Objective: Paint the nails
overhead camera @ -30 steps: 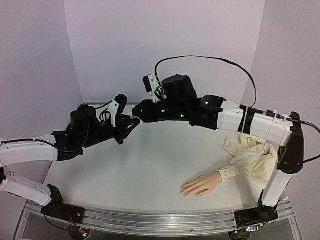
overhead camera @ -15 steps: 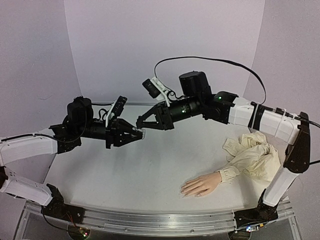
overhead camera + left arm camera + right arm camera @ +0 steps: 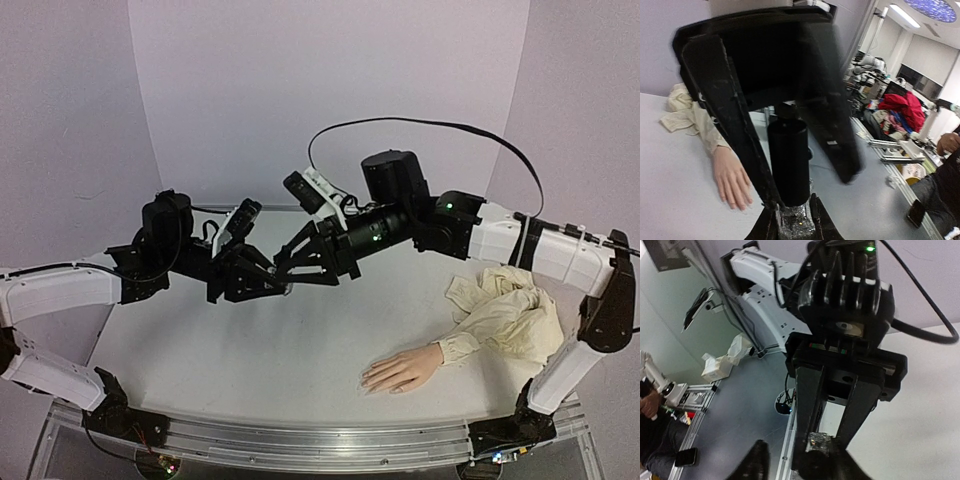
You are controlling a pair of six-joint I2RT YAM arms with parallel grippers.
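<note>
My left gripper (image 3: 284, 289) is shut on a small glitter polish bottle (image 3: 796, 223) with a tall black cap (image 3: 788, 160), held above the table. My right gripper (image 3: 282, 274) straddles that cap, open. One of its fingers (image 3: 725, 110) lies against the cap. The other stands apart from it, blurred. In the right wrist view the bottle (image 3: 821, 441) sits between the left gripper's fingers (image 3: 807, 400), with the right gripper (image 3: 790, 467) at the bottom edge. The mannequin hand (image 3: 400, 369) lies palm down at the front right. Its nails (image 3: 367, 383) are too small to make out.
The hand's cream sleeve (image 3: 508, 312) is bunched up at the right, next to the right arm's base (image 3: 560, 375). White walls (image 3: 330, 90) close the table at the back and sides. A metal rail (image 3: 320, 440) runs along the near edge.
Both grippers have come down and forward, still meeting tip to tip. The right jaws have parted around the cap. The mannequin hand has not moved.
</note>
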